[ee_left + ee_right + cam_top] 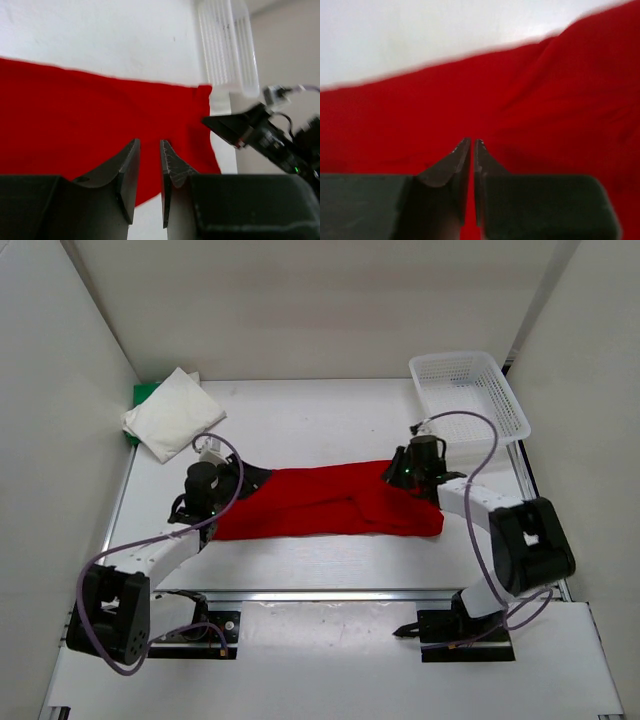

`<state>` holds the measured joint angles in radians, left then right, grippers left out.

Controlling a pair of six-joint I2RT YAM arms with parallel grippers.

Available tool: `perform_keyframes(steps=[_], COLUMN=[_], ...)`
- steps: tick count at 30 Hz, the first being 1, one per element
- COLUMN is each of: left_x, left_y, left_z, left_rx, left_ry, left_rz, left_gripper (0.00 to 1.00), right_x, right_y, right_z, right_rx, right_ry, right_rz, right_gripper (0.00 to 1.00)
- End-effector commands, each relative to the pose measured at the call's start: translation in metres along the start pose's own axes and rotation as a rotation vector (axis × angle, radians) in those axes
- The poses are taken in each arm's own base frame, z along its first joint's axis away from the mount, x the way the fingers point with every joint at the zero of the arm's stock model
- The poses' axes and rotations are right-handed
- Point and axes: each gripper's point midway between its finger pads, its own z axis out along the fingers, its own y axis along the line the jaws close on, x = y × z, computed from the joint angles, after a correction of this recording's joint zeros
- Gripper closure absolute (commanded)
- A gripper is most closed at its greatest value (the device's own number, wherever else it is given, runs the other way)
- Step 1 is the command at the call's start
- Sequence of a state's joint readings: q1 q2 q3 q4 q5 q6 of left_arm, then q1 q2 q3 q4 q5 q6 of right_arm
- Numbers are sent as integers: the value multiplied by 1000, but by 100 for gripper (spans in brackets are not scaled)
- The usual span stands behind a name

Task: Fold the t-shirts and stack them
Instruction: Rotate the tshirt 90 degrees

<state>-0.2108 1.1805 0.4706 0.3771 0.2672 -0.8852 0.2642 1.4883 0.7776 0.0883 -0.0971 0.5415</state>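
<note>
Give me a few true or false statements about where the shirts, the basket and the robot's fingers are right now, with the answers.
1. The red cloth t-shirt lies stretched across the table, with the left fingers at one end and the right fingers at the other. True.
2. The white plastic mesh basket holds a shirt. False: no shirt shows in it. The folded white cloth t-shirt lies at the far left corner.
3. The bright green t-shirt shows only as an edge beside the white one. True.
4. The right fingers are spread wide. False: they are nearly together over the red cloth.
</note>
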Motion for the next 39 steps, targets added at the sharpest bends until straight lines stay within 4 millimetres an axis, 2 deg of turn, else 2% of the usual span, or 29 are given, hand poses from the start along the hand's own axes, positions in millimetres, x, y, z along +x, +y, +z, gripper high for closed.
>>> perform_keyframes(steps=[1,4,5,6,7,8,9,10,11,12,13,14,15,16,17,18,19,21,22,24,27,28,29,31,32,33,35,37,39], left_x=[34,52,53,53,59,55,53,57,53,57,60,61,67,69,75,76,81,91,93,100,98,92,87,78,75,71,72,70,69], left_y=[13,19,22,25,28,27,36,39,43,47,49,53,52,50,49,50,48,53,52,54,51,48,45,39,39,38,35,30,27], left_z=[-12,-25,-27,-32,-37,-40,-43,-46,-47,-49,-51,-53,-54,-54,-56,-57,-57,-60,-61,-61,-62,-62,-61,-64,-65,-65,-66,-65,-65], left_rx=[-37,-23,-29,-25,-25,-15,-39,-47,-57,-67,-73,-89,-85,-82,-80,-87,-81,-99,-95,-97,-88,-87,-78,-68,-70,-69,-54,-41,-30], left_ry=[82,105,103,98,104,94,85,94,84,99,113,119,135,137,144,137,146,165,166,194,203,194,180,154,148,135,141,140,145], left_rz=[63,58,57,57,61,54,50,49,53,60,65,65,75,80,77,78,81,89,88,88,95,105,128,132,137,134,133,135,141], left_gripper=[66,67,66,66,66,66,65,66,65,63,64,64,63,64,62,63,63,63,62,61,61,61,61,60,60,60,60,60,60], right_x=[57,69,62,77,69,45,65,48,6,-21,18,-23,-80,-90,-98,-80,-108,-136,-144,-144,-113,-81,-84,-27,4,2,46,82,103], right_y=[-2,7,14,9,18,35,26,40,69,90,77,109,153,176,185,173,191,221,223,229,228,218,225,195,176,188,177,187,193], right_z=[21,44,50,60,77,90,106,135,153,175,196,225,209,204,189,188,163,121,108,74,43,29,26,-2,2,-12,-8,6,20], right_rx=[13,-4,-14,5,-11,-39,-16,-42,-86,-123,-86,-159,-242,-380,-425,-391,-401,-417,-392,-365,-335,-318,-349,-374,-391,-439,-442,-454,-444], right_ry=[194,270,276,333,334,307,395,384,330,330,468,364,242,211,181,216,135,60,52,76,138,191,113,140,151,106,160,226,267], right_rz=[-38,-60,-62,-61,-73,-89,-81,-95,-118,-130,-121,-166,-170,-164,-123,-105,-151,-255,-291,-341,-397,-414,-414,-316,-289,-236,-183,-174,-155], right_gripper=[96,99,99,100,100,100,100,100,100,100,100,100,100,100,99,97,89,70,61,58,61,64,65,64,62,62,59,58,55])
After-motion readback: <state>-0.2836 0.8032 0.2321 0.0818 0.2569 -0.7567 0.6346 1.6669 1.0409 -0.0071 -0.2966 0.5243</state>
